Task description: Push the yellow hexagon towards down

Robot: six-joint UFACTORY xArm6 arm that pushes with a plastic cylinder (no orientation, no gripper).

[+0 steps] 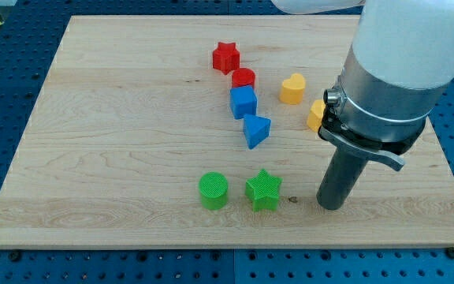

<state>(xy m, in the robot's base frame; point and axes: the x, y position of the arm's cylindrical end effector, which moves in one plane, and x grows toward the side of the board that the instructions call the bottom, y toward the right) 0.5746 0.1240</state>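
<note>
The yellow hexagon lies at the view's right, partly hidden behind the arm's grey collar. My tip rests on the board below the hexagon, at the view's lower right, well apart from it. A green star lies to the left of my tip. A yellow heart lies up and left of the hexagon.
A red star, a red cylinder, a blue cube and a blue triangular block form a line down the middle. A green cylinder sits left of the green star. The wooden board ends near the view's bottom.
</note>
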